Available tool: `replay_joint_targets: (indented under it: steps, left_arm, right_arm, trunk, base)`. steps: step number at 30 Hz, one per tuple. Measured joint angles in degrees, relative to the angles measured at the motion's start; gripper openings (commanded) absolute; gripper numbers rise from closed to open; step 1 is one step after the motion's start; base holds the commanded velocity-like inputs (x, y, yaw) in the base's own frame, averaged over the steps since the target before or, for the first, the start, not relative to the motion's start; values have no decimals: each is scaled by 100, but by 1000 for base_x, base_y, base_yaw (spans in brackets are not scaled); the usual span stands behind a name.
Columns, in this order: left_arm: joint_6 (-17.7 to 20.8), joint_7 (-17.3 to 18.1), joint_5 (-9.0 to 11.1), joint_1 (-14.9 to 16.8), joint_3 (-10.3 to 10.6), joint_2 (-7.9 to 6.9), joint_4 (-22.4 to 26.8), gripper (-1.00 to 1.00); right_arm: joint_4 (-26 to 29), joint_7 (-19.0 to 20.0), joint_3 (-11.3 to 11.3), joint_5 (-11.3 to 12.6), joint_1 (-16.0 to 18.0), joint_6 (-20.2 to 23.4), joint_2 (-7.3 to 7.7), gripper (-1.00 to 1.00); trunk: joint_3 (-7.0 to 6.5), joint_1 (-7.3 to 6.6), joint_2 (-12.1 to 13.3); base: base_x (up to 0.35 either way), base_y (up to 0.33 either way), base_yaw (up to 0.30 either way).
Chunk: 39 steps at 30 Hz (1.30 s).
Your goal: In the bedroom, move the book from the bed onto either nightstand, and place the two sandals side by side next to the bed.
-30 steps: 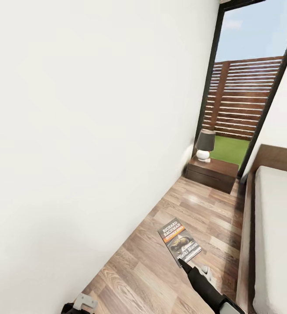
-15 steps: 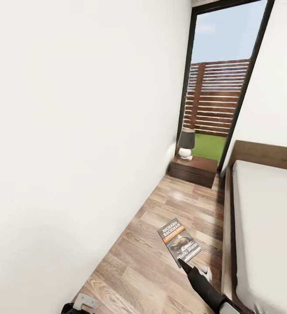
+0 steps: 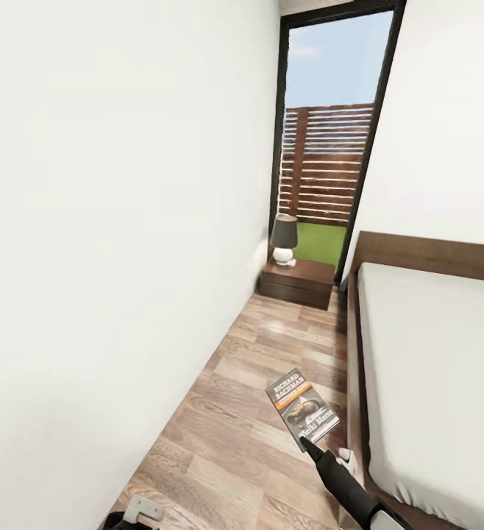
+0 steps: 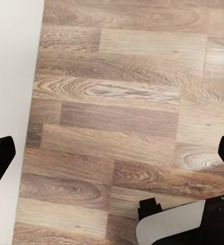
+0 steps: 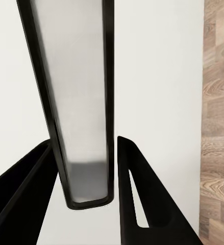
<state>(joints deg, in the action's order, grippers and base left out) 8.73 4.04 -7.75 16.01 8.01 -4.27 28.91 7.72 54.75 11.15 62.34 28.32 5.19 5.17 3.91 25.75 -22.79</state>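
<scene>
The book (image 3: 302, 407), dark with an orange band, hangs tilted above the wood floor, and my right gripper (image 3: 307, 440) is shut on its near edge. In the right wrist view the book (image 5: 83, 102) stands edge-on between the two black fingers of the right gripper (image 5: 86, 143). The bed (image 3: 433, 353) with its grey mattress runs along the right. The nightstand (image 3: 297, 283) stands at the far end of the aisle by the window. My left gripper (image 3: 135, 511) sits low at the left; in its wrist view the left gripper (image 4: 112, 155) is open over bare floor. The sandals are out of view.
A white wall (image 3: 109, 243) closes the left side of a narrow floor aisle (image 3: 249, 412). A dark-shaded lamp (image 3: 284, 239) stands on the nightstand. Behind it a tall dark-framed window (image 3: 329, 147) shows a slatted fence and grass.
The head camera has swung right: window and nightstand slid left in the picture and more of the bed shows. The book stays in the right gripper at the same spot.
</scene>
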Motion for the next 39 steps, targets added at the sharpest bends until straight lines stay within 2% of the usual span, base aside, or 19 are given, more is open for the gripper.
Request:
replay_joint_targets:
  steps: [13,31,36,39]
  left_arm:
    - [2,6,0,-2,0,0,2,100]
    - [101,63,13,5,-8,-1,-17,100]
    - [110,70,18,7,-15,0,-210,100]
    - [113,70,25,17,-15,18,-518,100]
  right_arm:
    - [3,3,-13,7,1,4,6,-100]
    - [2,3,-10,7,2,2,1,-100]
    - [2,1,-11,7,3,1,3,-100]
    - [2,5,-11,7,4,4,11,-100]
  trunk:
    - [0,0,0]
    - [0,0,0]
    - [0,0,-1]
    - [0,0,0]
  base:
    - [0,0,-215]
    - [0,0,-24]
    - [0,0,-1]
    - [0,0,0]
